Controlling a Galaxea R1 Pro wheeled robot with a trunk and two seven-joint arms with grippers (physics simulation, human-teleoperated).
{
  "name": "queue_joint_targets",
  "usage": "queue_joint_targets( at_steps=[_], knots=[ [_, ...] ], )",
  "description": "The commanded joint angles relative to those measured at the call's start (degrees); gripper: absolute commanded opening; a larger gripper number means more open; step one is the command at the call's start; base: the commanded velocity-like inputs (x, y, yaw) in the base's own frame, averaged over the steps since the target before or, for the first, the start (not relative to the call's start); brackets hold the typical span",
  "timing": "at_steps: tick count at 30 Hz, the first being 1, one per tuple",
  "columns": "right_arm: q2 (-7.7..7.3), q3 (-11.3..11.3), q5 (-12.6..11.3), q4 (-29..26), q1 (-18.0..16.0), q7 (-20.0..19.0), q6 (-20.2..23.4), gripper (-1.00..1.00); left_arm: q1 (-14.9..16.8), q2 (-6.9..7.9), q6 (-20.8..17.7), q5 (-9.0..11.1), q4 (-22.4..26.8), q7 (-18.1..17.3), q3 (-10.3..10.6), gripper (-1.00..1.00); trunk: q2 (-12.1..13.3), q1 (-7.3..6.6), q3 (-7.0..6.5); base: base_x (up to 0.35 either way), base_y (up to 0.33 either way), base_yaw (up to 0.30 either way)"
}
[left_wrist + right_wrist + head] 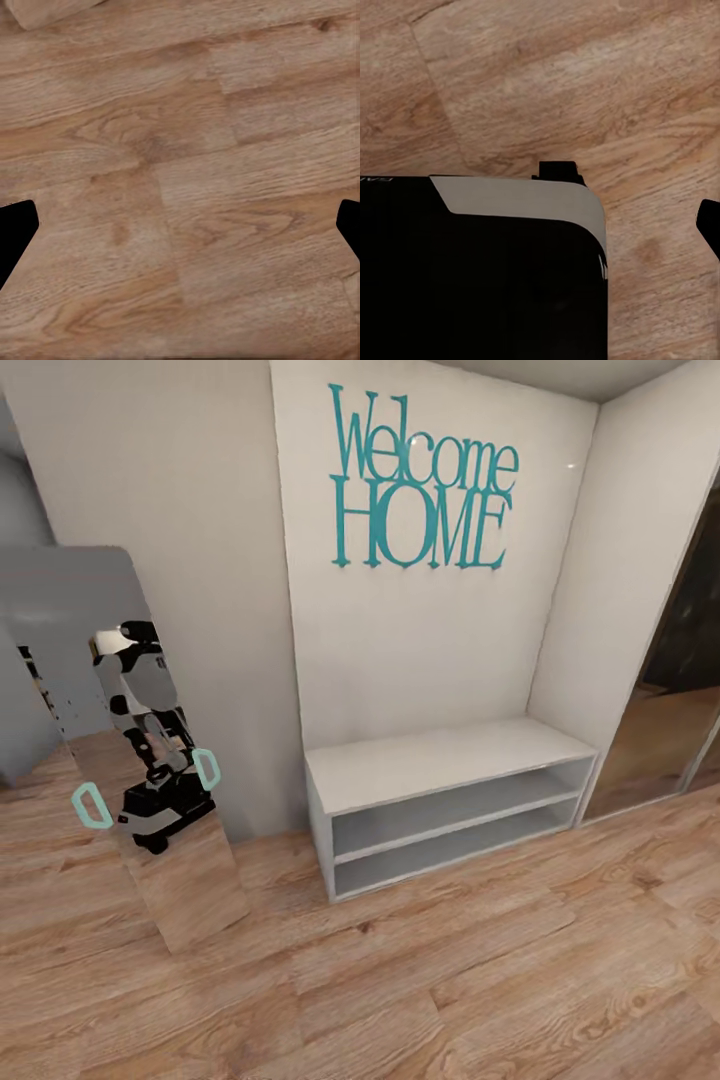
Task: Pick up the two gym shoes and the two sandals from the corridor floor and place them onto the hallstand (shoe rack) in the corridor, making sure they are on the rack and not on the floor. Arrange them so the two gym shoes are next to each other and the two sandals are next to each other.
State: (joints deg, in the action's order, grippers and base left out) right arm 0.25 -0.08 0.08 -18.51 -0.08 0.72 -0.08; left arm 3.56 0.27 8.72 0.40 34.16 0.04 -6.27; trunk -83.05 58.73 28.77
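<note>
The gym shoes and the sandals are out of view; the hallstand is in view. Light brown wood-plank corridor floor [450, 980] spreads across the foreground. In the left wrist view my left gripper [180, 232] hangs open over bare floor planks [187, 150], its dark fingertips [15, 232] far apart with nothing between them. One dark right fingertip [709, 225] stands at the frame's edge in the right wrist view, wide of centre, over floor [570, 82] and beside my black and grey base [480, 270].
A plain low grey two-shelf hallstand [440, 760] stands in a wall recess under a teal "Welcome HOME" sign [420, 480]. A tall mirror [190, 880] leans at the left and reflects my body. At the right is a glossy sliding door [680, 700].
</note>
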Motion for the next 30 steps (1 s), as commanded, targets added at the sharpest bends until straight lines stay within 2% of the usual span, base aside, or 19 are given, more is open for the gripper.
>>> queue_joint_targets(
  at_steps=[1, 30],
  knots=[
    [0.01, -0.01, 0.01, -0.04, -0.01, 0.07, -0.01, 1.0, 0.05, -0.01, 0.18, 0.04, -0.05, 0.0, -0.04, 1.0, -0.03, -0.01, 0.1, -0.006, -0.005, 0.258],
    [0.01, -0.15, 0.01, -0.04, -0.01, 0.25, -0.01, 1.0, 0.05, -0.01, 0.15, 0.04, -0.05, 0.02, 0.03, 1.0, -0.03, -0.01, 0.88, 0.0, 0.0, 0.278]
  ],
)
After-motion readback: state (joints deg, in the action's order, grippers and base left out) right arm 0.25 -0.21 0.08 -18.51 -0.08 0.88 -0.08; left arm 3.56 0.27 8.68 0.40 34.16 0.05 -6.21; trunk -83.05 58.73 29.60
